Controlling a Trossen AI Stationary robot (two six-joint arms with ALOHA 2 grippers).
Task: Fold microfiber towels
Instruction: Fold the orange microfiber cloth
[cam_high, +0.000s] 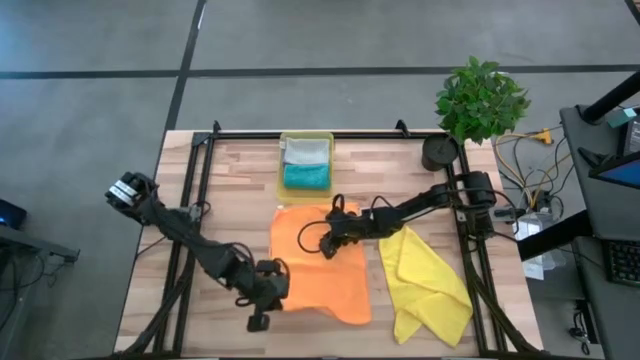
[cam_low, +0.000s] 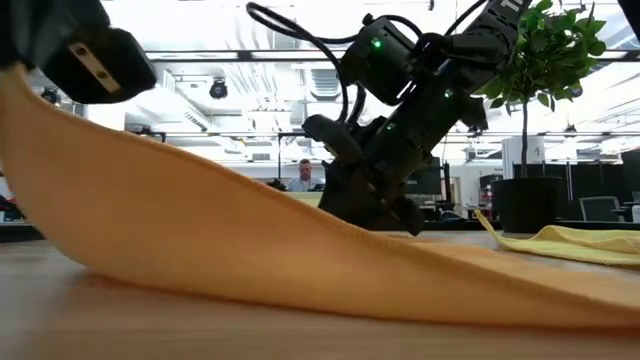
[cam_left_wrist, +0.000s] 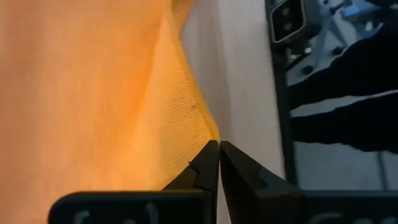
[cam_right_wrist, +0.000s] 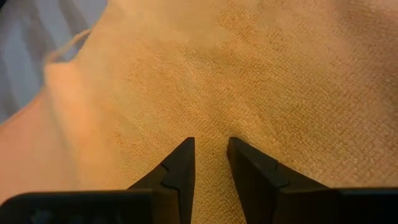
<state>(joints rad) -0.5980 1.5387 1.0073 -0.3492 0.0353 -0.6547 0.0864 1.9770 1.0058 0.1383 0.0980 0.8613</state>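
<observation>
A: Left tool (cam_left_wrist: 218, 148) clamped tight on the orange towel (cam_high: 318, 262) at its near-left corner, lifting that edge off the surface (cam_high: 230, 190). Right tool (cam_right_wrist: 210, 144) pressed down into the same cloth well in from the far edge, tips a little apart, nap showing between them; no telling whether any cloth is actually pinched.

B: Biggest risk?

A: Corner slipping free. Only a thin pinch right at the hem, so a quick pull could strip it out and drop the fold. Also dragging: if the right tool holds nothing, the whole cloth could slide along with the left tool instead of folding over.

B: Anything else nearby to snag?

A: Yellow towel (cam_high: 428, 283) just beside the right tool, crumpled, touching or nearly touching the orange one's right edge. Could get swept along by a wide carry. Tray (cam_high: 282, 160) beyond the right tool, with grey towel (cam_high: 306, 151) and teal towel (cam_high: 307, 176) already folded inside; well clear of the lift.

B: Look of the orange one?

A: Soft, fine looped weave, matte. Mostly flat, one wrinkled ridge near the right tool, lower right corner slightly bunched. From table height, a long sagging slope from the raised corner down to the surface, so limp and likely to fold unevenly without tension on both ends.
</observation>
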